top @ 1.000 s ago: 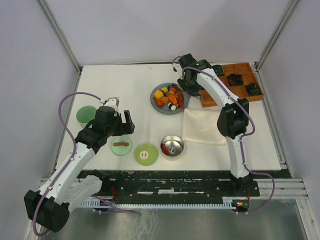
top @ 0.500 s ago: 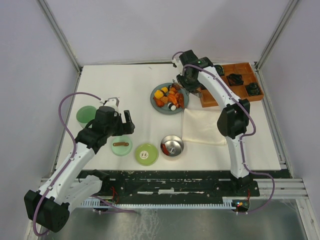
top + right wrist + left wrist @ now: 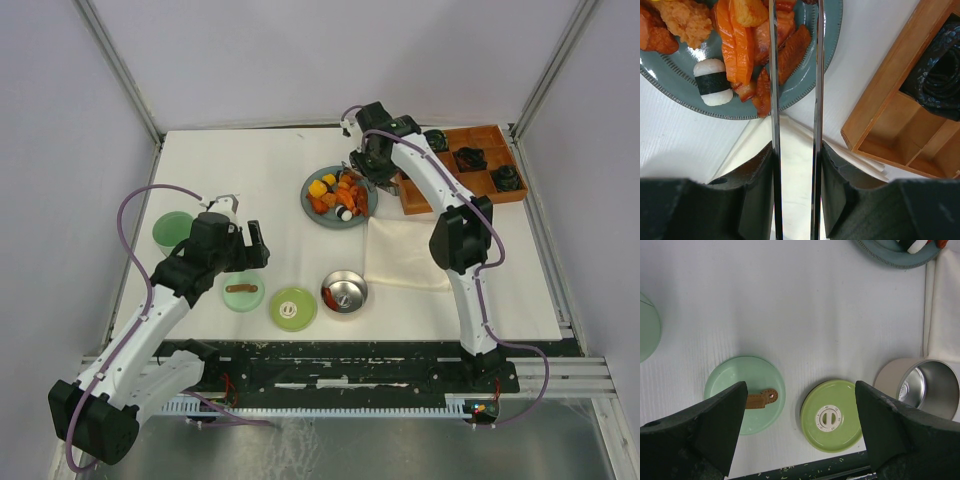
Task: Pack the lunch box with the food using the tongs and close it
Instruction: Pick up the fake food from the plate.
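Right wrist view: my right jaws pinch the tongs (image 3: 774, 100), blades pointing straight ahead over the food (image 3: 737, 45) on the plate (image 3: 832, 30); my left jaws gape empty, nearer the steel bowl (image 3: 344, 291).

Tongs (image 3: 774, 75): bare metal, smooth, mirror-polished.
Plate (image 3: 670, 85): grey-blue, glossy glaze, ribbed rim.
Tray (image 3: 880, 100): bare wood, matt, visible grain.
Cloth (image 3: 795, 150): cream fabric, matt.
Counter (image 3: 790, 305): white, matt, finely ribbed surface.
Bowl (image 3: 935, 385): brushed metal inside, reflective; cream and matt outside.
Round lid (image 3: 831, 416), at 9 o'clock of the bowl: lime-green, smooth, plastic-looking, low sheen.
Flat lid (image 3: 735, 385): mint-green, smooth, slight sheen; its handle (image 3: 761, 399) is brown, matt and leather-like.
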{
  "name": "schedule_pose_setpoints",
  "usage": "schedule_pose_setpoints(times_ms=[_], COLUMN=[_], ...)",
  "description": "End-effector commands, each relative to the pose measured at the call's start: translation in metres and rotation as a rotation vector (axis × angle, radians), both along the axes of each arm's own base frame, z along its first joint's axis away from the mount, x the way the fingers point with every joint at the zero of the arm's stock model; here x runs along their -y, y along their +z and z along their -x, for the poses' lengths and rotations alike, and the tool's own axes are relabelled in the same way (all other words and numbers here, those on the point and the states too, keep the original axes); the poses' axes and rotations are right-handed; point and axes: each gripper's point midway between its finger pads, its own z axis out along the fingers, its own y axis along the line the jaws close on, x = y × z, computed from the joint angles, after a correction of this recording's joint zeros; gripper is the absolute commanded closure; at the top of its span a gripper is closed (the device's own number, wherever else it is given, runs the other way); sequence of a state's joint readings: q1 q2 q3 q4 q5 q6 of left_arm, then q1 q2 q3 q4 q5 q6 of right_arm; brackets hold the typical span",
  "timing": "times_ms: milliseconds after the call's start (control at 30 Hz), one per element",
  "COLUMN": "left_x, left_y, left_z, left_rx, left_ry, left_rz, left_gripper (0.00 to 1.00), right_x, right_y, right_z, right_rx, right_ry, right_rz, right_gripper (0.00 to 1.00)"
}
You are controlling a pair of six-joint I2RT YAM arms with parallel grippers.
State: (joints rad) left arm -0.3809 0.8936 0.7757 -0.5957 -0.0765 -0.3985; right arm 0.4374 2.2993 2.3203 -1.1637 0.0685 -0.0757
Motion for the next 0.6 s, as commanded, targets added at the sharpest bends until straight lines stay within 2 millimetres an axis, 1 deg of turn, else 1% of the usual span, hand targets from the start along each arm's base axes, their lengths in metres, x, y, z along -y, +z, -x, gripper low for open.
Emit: schedule_pose_setpoints(times_ms=[0,167,400,567], left_x=[0.0,0.0,-0.002,0.0], left_y=[0.016,0.015,0.013,0.012], left_z=[-0.01,-0.01,-0.011,-0.011], left_rx=[0.066,0.062,0.055,0.047], left_ry=[-0.003,-0.002,0.001,-0.008], left_rz=[0.001,-0.001,-0.013,-0.01], left_gripper=[0.06,0.06,0.06,0.06], right_x=[-0.003,0.0,-0.006,-0.003], right_y=[0.01,0.006,0.001,-0.003], right_z=[-0.01,-0.011,-0.008,-0.01], right_rx=[0.042,0.038,0.002,-0.011], right_ry=[-0.006,-0.013,0.008,0.0], right_rz=[-0.02,-0.008,-0.038,-0.042], right_gripper=[0.56,0.56,0.55,0.55])
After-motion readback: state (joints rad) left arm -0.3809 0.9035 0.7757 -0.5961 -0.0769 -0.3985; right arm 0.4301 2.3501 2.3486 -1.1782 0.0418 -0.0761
